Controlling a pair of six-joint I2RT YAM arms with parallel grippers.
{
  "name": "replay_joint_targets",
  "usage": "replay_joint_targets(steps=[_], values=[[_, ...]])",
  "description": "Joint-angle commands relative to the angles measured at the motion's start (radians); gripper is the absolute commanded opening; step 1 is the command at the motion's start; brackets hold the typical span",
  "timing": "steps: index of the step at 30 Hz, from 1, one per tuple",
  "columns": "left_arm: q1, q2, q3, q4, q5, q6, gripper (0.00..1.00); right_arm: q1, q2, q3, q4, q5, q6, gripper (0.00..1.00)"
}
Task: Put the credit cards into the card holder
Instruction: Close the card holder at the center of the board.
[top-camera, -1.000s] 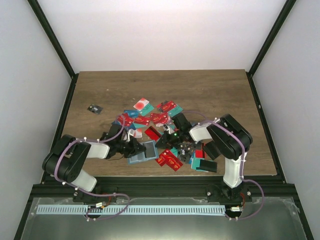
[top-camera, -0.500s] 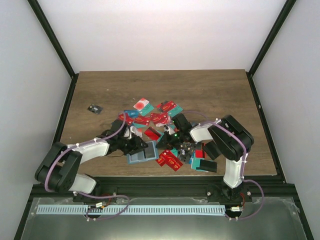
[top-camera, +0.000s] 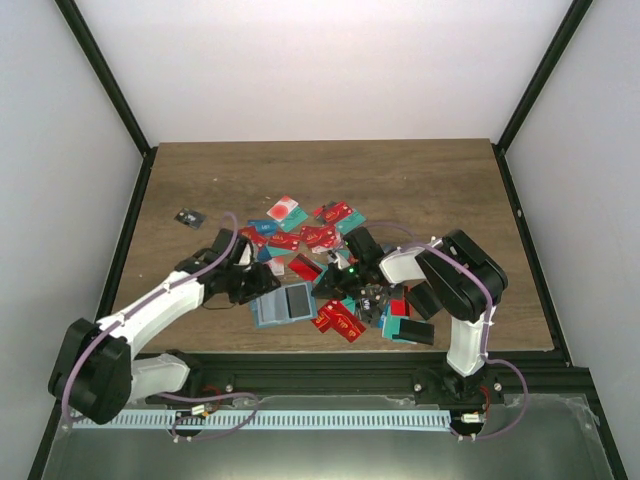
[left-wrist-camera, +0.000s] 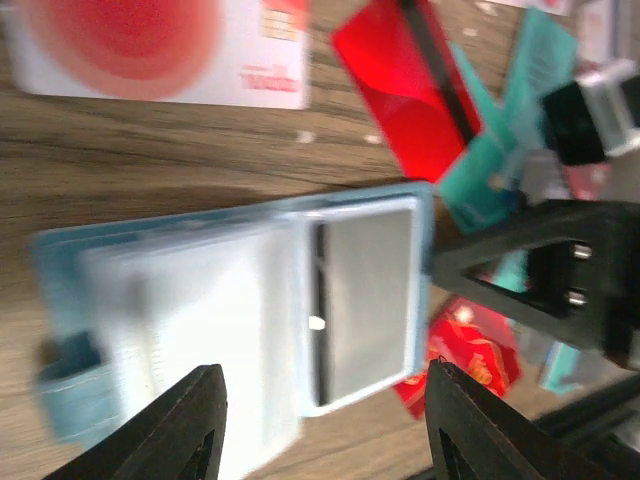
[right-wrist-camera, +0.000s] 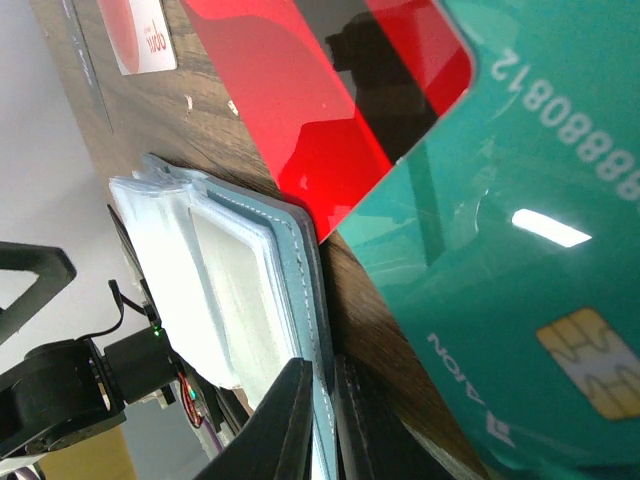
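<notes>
item: card holder (top-camera: 285, 305), open flat near the desk's (top-camera: 200, 180) front edge, long axis left-right. my left jaws are wide and empty, just above its left end. my right jaws are narrow, apparently pinching its right edge. credit cards (top-camera: 305, 238) lie scattered beyond.

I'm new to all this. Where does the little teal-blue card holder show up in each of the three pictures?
Top external: the card holder lies open at the near edge of the card pile, between the two arms.
Left wrist: it fills the middle, clear pockets up.
Right wrist: it sits at lower left, seen at a slant.
Shared landmark: the red card beside the holder, at upper right in the left wrist view and top centre in the right wrist view.
</notes>
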Motion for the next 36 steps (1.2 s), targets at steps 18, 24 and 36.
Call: replay_joint_targets(steps=[18, 24, 36], values=[[0.009, 0.083, -0.112, -0.099, -0.215, 0.009, 0.16, 0.016, -0.031, -0.011, -0.018, -0.03, -0.005, 0.2], [0.006, 0.087, -0.116, -0.069, -0.172, 0.019, 0.12, 0.021, -0.099, -0.009, -0.036, -0.041, 0.0, 0.21], [-0.007, 0.168, -0.105, 0.034, -0.061, 0.03, 0.1, 0.038, -0.146, 0.054, -0.064, -0.093, 0.032, 0.24]])
